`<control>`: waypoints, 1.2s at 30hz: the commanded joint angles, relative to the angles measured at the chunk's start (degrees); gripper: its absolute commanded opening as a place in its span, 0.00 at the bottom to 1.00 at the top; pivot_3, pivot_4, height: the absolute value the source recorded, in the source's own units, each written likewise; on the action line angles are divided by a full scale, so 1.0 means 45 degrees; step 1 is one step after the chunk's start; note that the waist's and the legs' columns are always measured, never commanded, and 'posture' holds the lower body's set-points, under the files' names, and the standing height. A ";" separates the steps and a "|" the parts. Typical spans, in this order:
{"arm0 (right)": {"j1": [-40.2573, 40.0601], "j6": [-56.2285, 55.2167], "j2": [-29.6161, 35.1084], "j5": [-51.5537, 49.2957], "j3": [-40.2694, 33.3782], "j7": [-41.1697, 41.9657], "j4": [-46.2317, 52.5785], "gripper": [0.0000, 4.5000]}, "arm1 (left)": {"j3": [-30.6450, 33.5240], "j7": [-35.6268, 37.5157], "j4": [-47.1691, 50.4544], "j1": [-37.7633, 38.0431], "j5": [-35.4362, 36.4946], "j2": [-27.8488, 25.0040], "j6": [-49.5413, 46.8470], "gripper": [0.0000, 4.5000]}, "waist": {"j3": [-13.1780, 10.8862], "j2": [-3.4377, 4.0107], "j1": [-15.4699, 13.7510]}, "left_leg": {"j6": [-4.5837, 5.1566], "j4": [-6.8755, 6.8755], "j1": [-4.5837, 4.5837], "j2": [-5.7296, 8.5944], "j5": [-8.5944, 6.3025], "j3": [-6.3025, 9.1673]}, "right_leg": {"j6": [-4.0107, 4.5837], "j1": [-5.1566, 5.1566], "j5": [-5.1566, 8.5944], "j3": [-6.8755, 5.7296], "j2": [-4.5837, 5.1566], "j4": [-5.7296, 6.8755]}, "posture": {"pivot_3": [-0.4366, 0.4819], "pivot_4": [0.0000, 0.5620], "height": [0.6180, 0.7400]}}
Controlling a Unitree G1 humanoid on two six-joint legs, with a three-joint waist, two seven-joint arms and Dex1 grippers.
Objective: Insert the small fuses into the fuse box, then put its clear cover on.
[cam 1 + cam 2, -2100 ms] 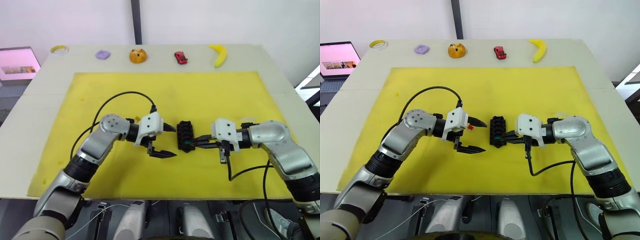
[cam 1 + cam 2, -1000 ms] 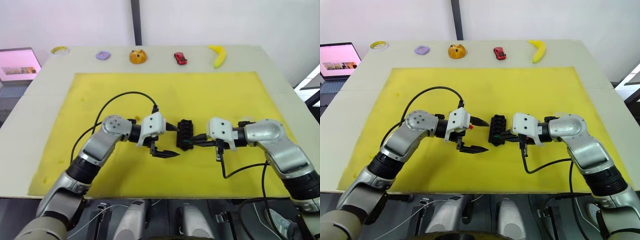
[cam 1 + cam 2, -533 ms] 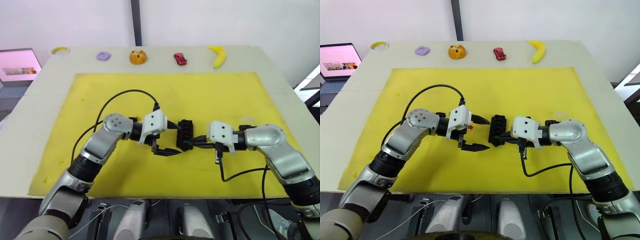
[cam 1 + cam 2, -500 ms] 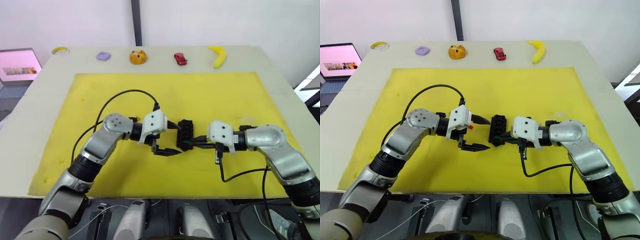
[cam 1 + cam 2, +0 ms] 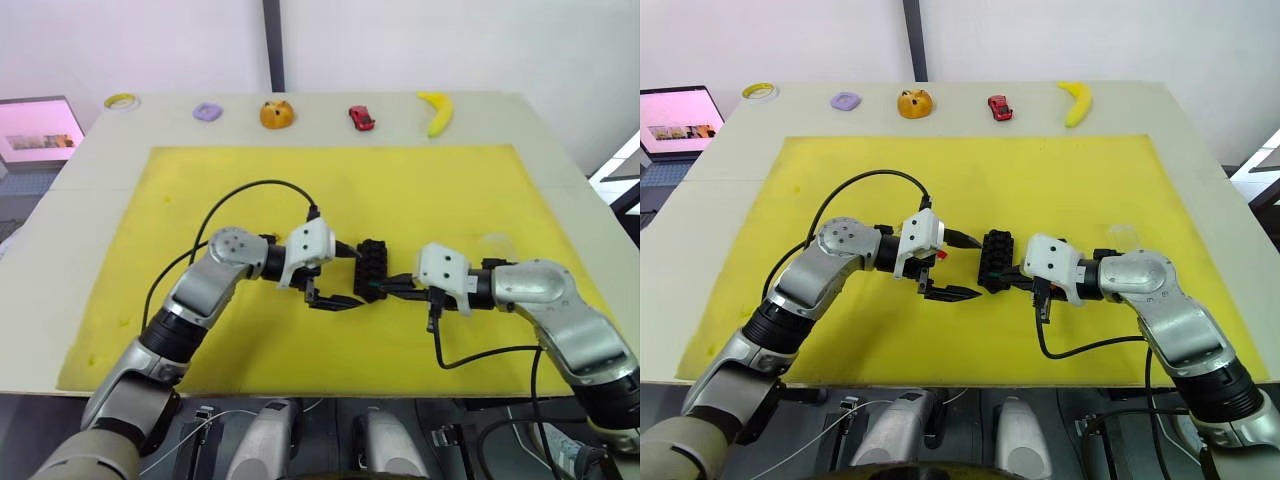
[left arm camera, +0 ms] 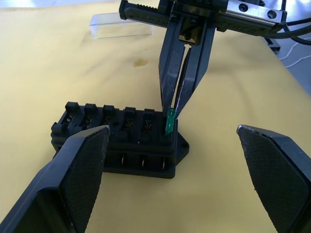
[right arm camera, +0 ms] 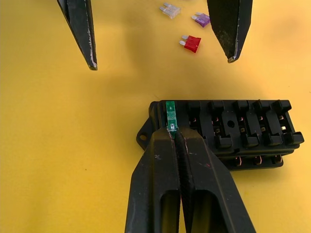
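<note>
Left eye view: fuse box (image 5: 372, 268) at centre frame on the yellow mat, right pincer (image 5: 385, 288) touching its lower end.

Left wrist view: left pincer (image 6: 175, 182) gapes wide around the box.

Right wrist view: right pincer pinches green fuse (image 7: 170, 115) upright at the corner slot.

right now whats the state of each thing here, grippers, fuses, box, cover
right gripper: shut on the green fuse, holding it at the fuse box's end slot
left gripper: open, beside the box, holding nothing
fuse box: upright on the yellow mat, other slots seen are unfilled, uncovered
clear cover: lying on the mat, off the box
loose fuses: three on the mat, not inserted
</note>
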State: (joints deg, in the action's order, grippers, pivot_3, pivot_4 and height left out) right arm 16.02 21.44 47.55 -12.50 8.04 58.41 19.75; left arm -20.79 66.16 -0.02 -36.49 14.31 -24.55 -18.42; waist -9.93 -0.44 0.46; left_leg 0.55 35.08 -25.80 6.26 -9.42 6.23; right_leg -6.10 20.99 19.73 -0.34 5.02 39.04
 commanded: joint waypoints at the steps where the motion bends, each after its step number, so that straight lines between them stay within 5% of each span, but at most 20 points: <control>1: -0.0043 -0.0433 0.0063 0.0081 -0.0129 0.0166 -0.0305 0.00 | 0.0361 0.0029 0.0072 -0.0364 0.0104 0.0094 0.0197 0.98 | 0.0000 0.0000 -0.0003 | 0.0000 0.0001 0.0000 0.0000 0.0000 0.0000 | 0.0000 -0.0001 0.0000 0.0000 0.0000 0.0000 | 0.48 0.27 0.96; 36: -0.0413 -0.0814 -0.0208 -0.0037 -0.0268 -0.0158 -0.0423 0.00 | 0.0451 0.0015 0.0248 -0.0236 0.0134 -0.0017 0.0164 0.98 | 0.0000 0.0000 0.0010 | 0.0001 -0.0001 0.0016 -0.0001 0.0000 0.0000 | 0.0000 -0.0011 0.0000 0.0000 -0.0001 0.0000 | 0.48 0.27 0.96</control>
State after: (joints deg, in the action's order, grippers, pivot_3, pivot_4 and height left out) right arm 14.54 17.13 46.51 -12.72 7.68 57.99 17.66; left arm -20.46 66.20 -0.36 -36.79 14.30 -24.60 -18.35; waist -9.93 -0.44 0.51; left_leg 0.55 35.08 -25.73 6.26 -9.42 6.23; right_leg -6.10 20.94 19.73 -0.34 5.02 39.04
